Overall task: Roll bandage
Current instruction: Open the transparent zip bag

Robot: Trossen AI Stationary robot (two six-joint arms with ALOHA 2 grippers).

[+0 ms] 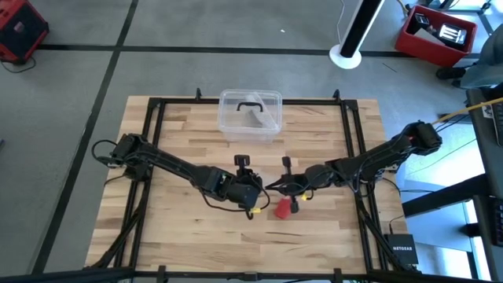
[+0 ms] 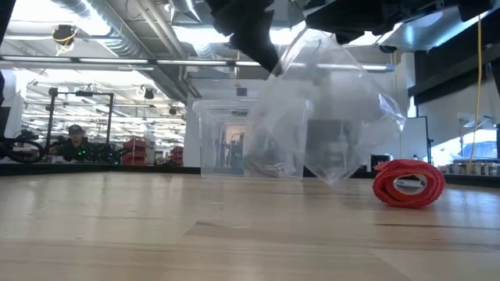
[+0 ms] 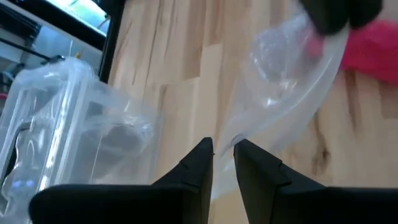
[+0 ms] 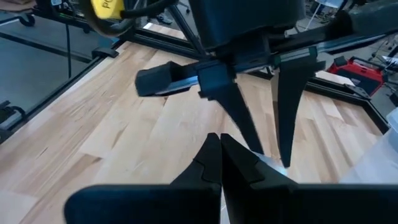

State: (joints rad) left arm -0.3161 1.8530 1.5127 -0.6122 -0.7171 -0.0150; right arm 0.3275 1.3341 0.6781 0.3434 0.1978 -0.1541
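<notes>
The bandage (image 2: 408,183) sits on the tabletop (image 1: 181,228) as a small red roll, standing on its edge, just beside the right hand (image 1: 277,189) and touching neither hand. As a judgement, it is light and soft and would squash under a firm pinch; its loose outer turn could unwind. It looks best taken across its flat sides, or by the outer end of the strip.

Both hands meet over a clear plastic bag (image 2: 328,117) held above the tabletop. The left hand (image 3: 222,149) has its fingers nearly together with a thin edge of the bag between the tips. The right hand is fully closed, and the bag seems pinched there too, though that is hard to confirm.

The low view alone shows the roll's open centre and the bag hanging free. The high view shows the box (image 1: 250,116) well beyond both hands. The left wrist view shows the narrow gap at its own fingertips, which no other view gives.
</notes>
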